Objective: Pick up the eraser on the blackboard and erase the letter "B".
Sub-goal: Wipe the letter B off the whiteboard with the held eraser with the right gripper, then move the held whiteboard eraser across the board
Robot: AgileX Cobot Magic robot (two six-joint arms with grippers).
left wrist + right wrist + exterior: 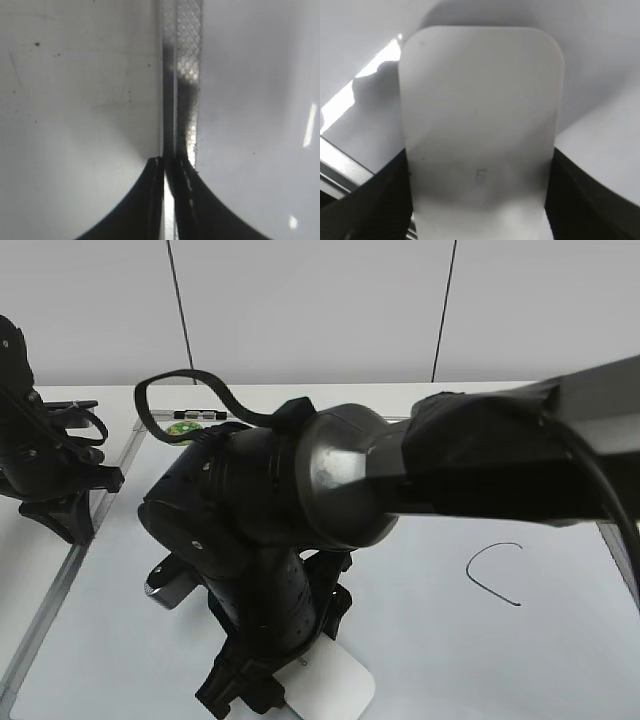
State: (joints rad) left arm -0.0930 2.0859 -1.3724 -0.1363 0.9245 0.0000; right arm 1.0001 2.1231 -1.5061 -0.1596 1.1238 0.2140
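Note:
The white eraser [480, 110] sits between the two black fingers of my right gripper [480, 170], which press on both its sides. In the exterior view the eraser [335, 685] is low over the front part of the blackboard [450, 660], under the right gripper [265, 690]. I cannot tell whether it touches the board. The right arm crosses the board's middle and hides the letter "B". A black "C" [495, 575] shows to the right. My left gripper [167, 162] is shut and empty over the board's grey frame [182, 75]; it also shows at the left of the exterior view [60, 515].
A round green sticker [185, 427] lies near the board's far left corner. The board's grey frame [45, 605] runs along the left side, with white tabletop [20, 560] beyond it. A black cable loop [175, 380] rises from the right arm.

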